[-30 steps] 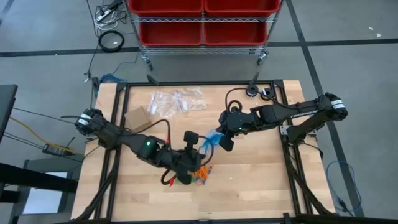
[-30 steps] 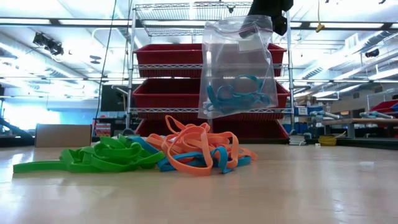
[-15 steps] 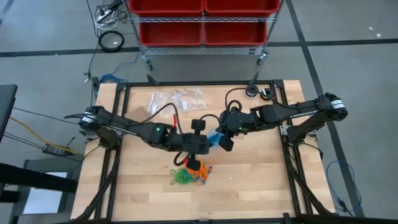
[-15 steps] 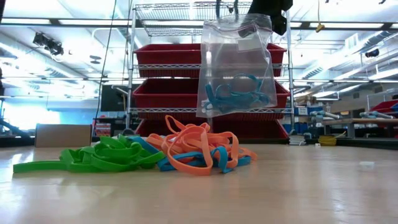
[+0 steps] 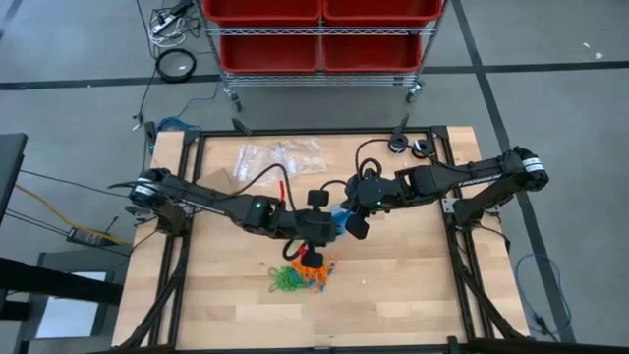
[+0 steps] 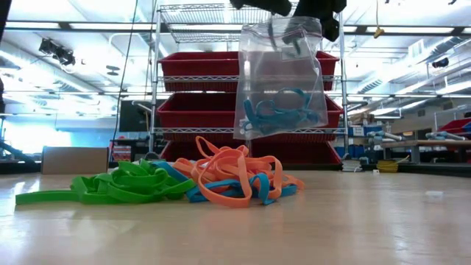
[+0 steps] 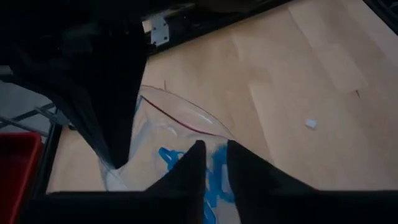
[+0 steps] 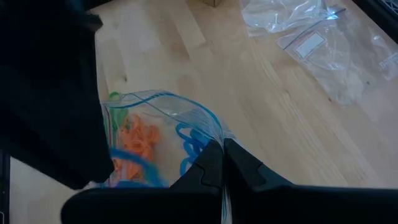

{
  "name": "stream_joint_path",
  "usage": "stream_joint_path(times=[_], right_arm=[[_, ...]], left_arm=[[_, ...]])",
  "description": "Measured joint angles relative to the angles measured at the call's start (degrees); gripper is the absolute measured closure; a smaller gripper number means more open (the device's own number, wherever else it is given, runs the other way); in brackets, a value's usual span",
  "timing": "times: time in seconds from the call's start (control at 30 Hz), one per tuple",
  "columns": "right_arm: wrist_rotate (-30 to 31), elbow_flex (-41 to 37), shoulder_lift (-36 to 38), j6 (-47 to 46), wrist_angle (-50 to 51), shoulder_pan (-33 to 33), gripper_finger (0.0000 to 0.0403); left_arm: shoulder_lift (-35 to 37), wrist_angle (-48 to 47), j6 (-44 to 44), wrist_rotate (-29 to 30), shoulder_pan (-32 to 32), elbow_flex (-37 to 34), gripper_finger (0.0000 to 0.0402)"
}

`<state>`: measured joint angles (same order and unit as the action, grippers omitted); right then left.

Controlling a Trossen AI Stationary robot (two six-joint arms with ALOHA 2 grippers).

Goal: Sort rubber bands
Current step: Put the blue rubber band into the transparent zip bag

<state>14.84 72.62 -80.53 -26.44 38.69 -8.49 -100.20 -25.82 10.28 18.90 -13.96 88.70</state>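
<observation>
A: Wooden table (image 5: 413,285), red bins on a rack behind. Why's the clear bag (image 6: 280,81) up in the air?

B: The right gripper (image 5: 346,218) has its jaws shut on the bag's rim, probably so the mouth hangs open for loading. A few blue bands (image 6: 276,110) are already inside.

A: Left gripper (image 5: 316,222)?

B: Arm stretched across to mid-table, wrist right over the bag mouth. Fingers (image 7: 186,171) slightly parted, just letting a blue band go into the bag.

A: Rest of the rubber bands (image 6: 199,180)?

B: Mixed pile on the table just below the bag: green, orange, blue. Spare bags (image 5: 280,157) lie at the far edge.
</observation>
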Motion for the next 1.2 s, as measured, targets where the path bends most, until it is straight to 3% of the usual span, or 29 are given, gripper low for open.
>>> stream_joint_path(times=[0.27, 0.53, 0.63, 0.8, 1.0, 1.2], right_arm=[[0.01, 0.0, 0.0, 0.02, 0.44, -0.03, 0.0403], [-0.01, 0.0, 0.0, 0.02, 0.9, -0.22, 0.0403], [0.02, 0.0, 0.0, -0.04, 0.85, -0.24, 0.0403], [0.02, 0.0, 0.0, -0.51, 0.57, -0.42, 0.0403], [-0.03, 0.0, 0.0, -0.83, 0.58, -0.55, 0.0403], [-0.01, 0.0, 0.0, -0.83, 0.57, -0.3, 0.0403]], left_arm=[[1.26, -2.86, -4.11, 0.96, -1.25, 0.05, 0.0259], [1.46, -15.98, -11.6, 0.91, -7.8, 0.08, 0.0254], [1.37, -16.87, -15.22, 0.89, -9.82, -2.77, 0.0255], [1.2, -10.14, -20.73, -1.49, -11.66, -12.48, 0.0255], [1.15, 8.04, -23.88, -9.76, -12.49, -25.88, 0.0259], [1.16, 16.22, -23.96, -12.96, -12.7, -33.0, 0.0285]])
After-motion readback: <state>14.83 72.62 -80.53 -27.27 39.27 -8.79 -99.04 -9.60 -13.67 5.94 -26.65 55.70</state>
